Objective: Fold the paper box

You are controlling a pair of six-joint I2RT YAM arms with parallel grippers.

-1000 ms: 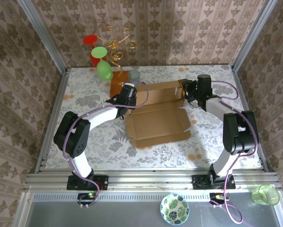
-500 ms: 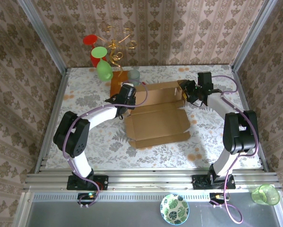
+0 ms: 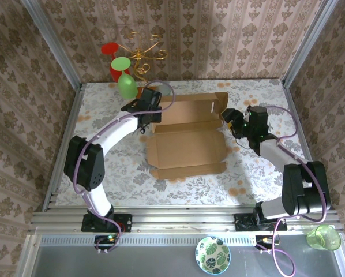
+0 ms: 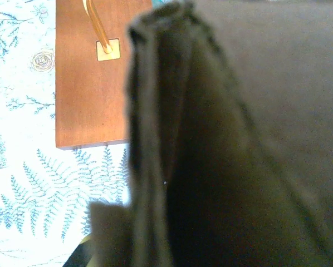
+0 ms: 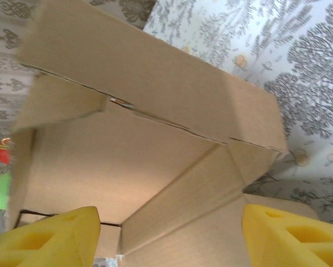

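Over the floral table (image 3: 103,156), the right tool (image 5: 169,216) gapes wide against the paper box (image 3: 187,147).

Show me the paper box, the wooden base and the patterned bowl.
paper box (image 3: 187,147), top view, middle panel.
wooden base (image 4: 88,89), left wrist view, top face.
patterned bowl (image 3: 213,254), top view, its centre.
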